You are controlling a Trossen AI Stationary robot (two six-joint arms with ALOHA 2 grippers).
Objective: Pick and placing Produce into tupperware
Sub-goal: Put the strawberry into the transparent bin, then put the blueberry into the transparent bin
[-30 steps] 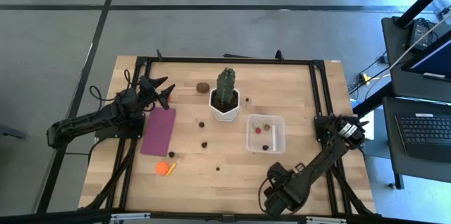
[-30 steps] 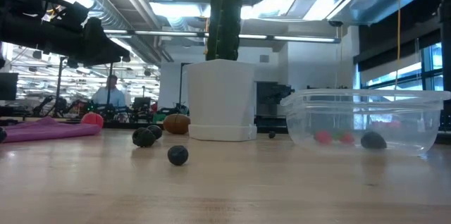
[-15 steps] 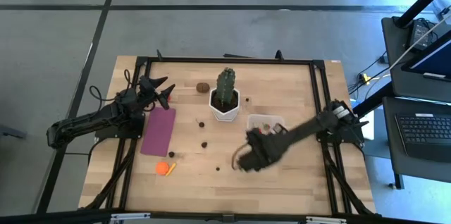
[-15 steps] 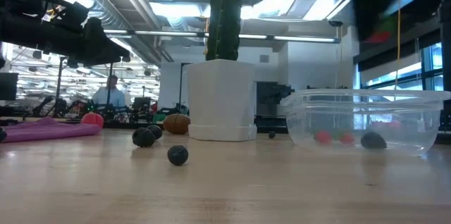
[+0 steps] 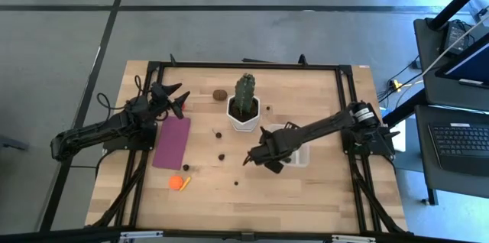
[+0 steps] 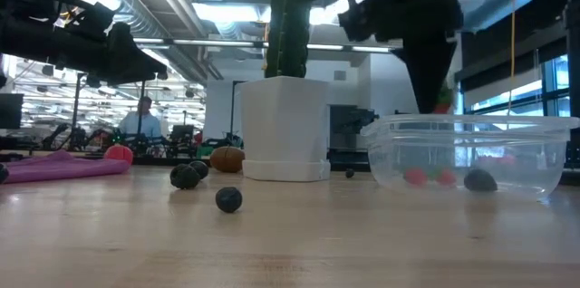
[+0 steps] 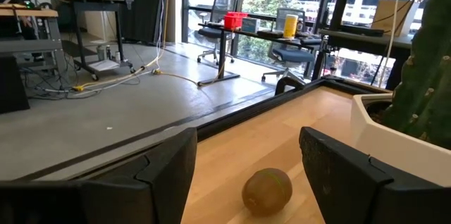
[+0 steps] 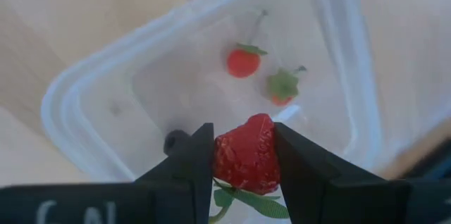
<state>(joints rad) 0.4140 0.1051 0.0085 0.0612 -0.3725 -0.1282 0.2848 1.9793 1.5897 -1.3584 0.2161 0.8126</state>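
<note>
Waiting at the table's far left, the left gripper (image 5: 177, 98) stood open and empty beside the purple mat (image 5: 173, 142), clear of the work. Loose produce lay between mat and cactus pot (image 5: 244, 113): a kiwi-like oval (image 7: 267, 189), dark berries (image 6: 228, 199), an orange piece (image 5: 177, 183). Right of these, the right gripper (image 8: 243, 155) hung over the tupperware (image 5: 302, 131), jaws clamped on a strawberry (image 8: 245, 153), apparently placed for release. The arm hid much of the box from above; a dark item beside the finger was unclear.
</note>
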